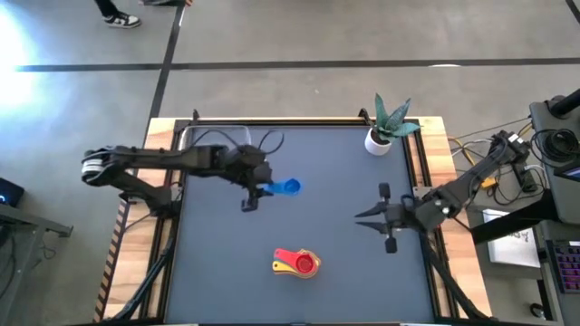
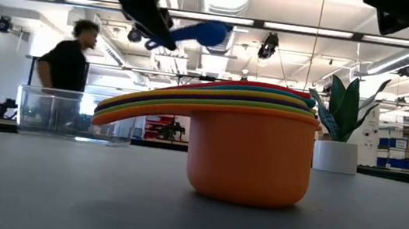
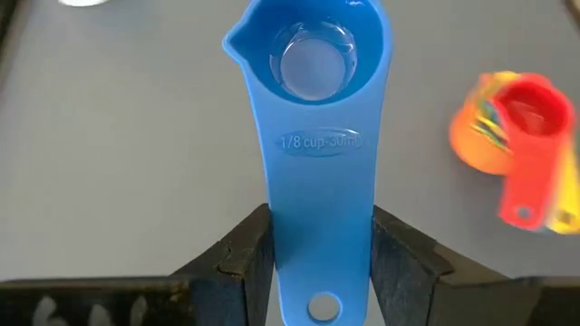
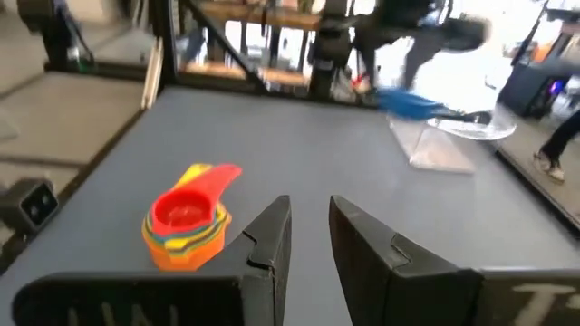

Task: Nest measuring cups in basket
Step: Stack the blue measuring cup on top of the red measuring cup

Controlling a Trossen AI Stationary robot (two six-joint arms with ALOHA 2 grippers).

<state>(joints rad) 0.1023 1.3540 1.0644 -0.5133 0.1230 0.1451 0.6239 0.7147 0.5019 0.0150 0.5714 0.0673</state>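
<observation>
My left gripper (image 1: 256, 190) hangs above the table's left-middle, shut on the blue measuring cup (image 1: 288, 187), which also shows high in the low view as the blue cup (image 2: 199, 32). The other cups sit nested in a stack (image 1: 297, 263), red on top and orange outermost, resting on the orange cup's base near the table's near edge; the stack (image 3: 517, 136) also shows past the left fingers. The clear basket (image 2: 71, 114) stands at the far left of the table. My right gripper (image 4: 310, 231) is open and hovers over the right side of the table, facing the stack (image 4: 186, 222). My left gripper pinches the blue cup's flat handle (image 3: 317, 195) between its two fingers, one on each long edge, near the handle's holed free end. The fingers run along the handle, coming from the table's left. The cup is lifted clear, bowl (image 3: 313, 54) opening upward and pointing toward the table's right.
A small white pot with a green plant (image 1: 382, 134) stands at the far right corner. Cables (image 1: 258, 140) loop from my left arm near the basket. A person (image 2: 66, 62) stands in the room beyond the table. Bare dark mat lies between the stack and the basket.
</observation>
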